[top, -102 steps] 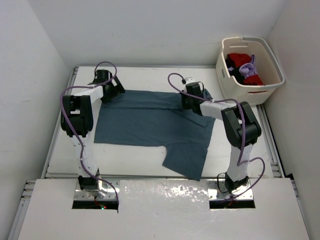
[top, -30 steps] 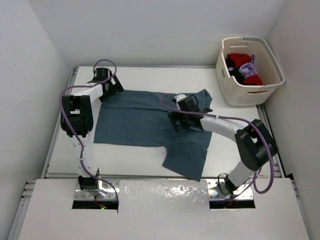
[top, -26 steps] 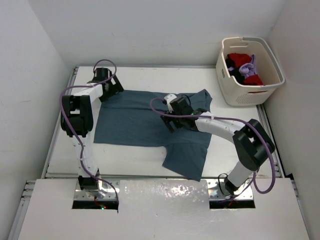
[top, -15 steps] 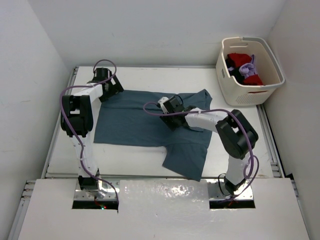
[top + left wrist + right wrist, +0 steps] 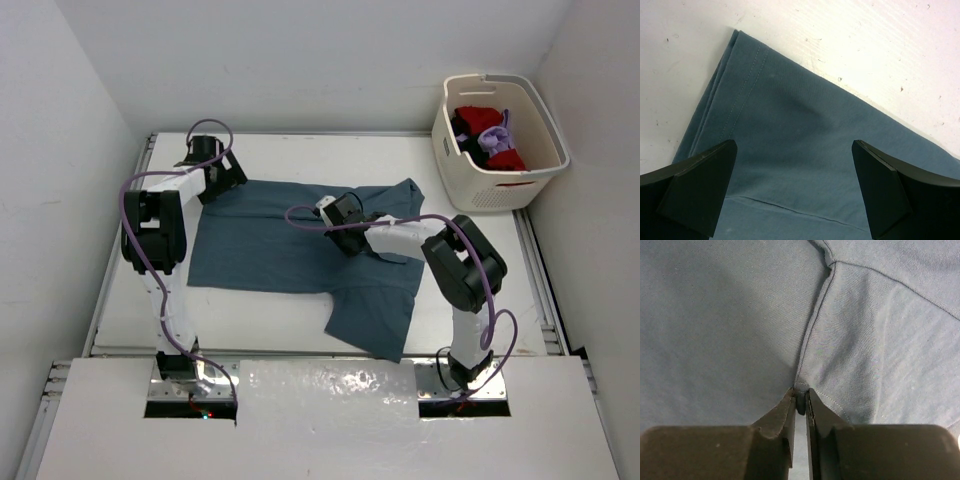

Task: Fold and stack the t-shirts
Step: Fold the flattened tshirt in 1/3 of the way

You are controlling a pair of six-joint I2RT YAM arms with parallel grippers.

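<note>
Early: 1 teal-blue t-shirt (image 5: 280,245) lies half spread. The right gripper (image 5: 800,399) pinches it (by a sleeve seam); the left gripper (image 5: 794,150) gapes empty. 3 shirts (image 5: 487,135) sit in the basket (image 5: 500,190), unfolded.

White, black-jointed left arm (image 5: 168,305) and matching right arm (image 5: 465,330) trail looping purple cables (image 5: 212,124); left gripper (image 5: 794,150) has black wedge fingers (image 5: 695,190), possibly plastic.

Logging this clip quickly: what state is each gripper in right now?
Left gripper: open, empty, above the teal-blue cloth t-shirt.
Right gripper: shut on a fold of that t-shirt.
</note>
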